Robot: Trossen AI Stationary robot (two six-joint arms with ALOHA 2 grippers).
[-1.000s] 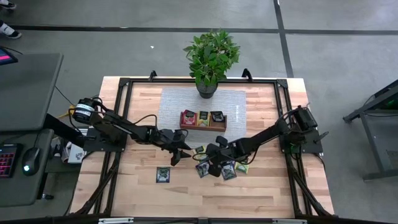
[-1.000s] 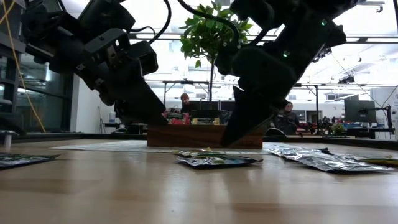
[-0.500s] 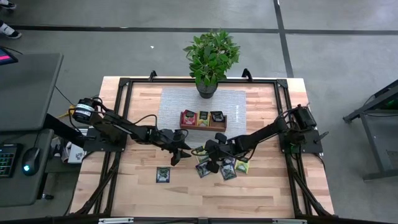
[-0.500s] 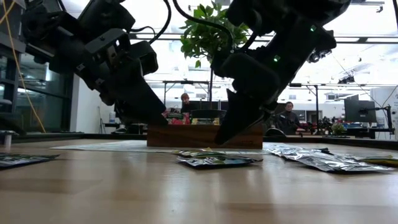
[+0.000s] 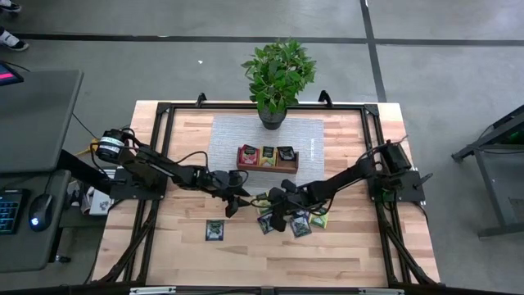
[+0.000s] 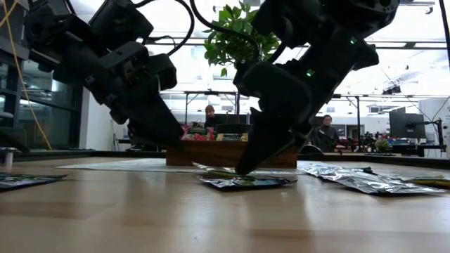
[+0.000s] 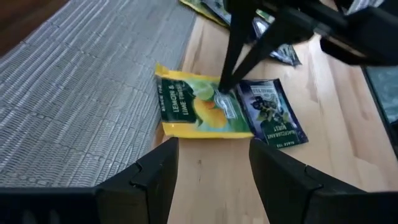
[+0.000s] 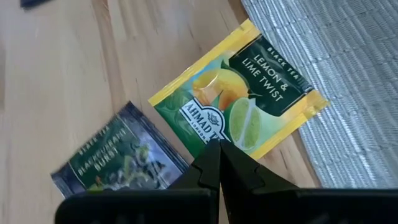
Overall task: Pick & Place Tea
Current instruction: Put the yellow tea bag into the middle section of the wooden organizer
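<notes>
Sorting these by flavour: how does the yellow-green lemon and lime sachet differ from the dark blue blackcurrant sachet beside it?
The yellow-green lemon and lime sachet shows citrus fruit inside a yellow border; the dark blue blackcurrant sachet shows dark berries, no border. The yellow-green one lies next to the grey woven mat; the blue one lies farther out on bare wood. The shut right end effector points at the yellow-green one only. Both are flat, square and sealed.

Two black jointed arms w/ looping black cables; left arm [image 5: 155, 170] has white-ringed base joint; right arm [image 5: 352, 176] shows green LEDs.
</notes>
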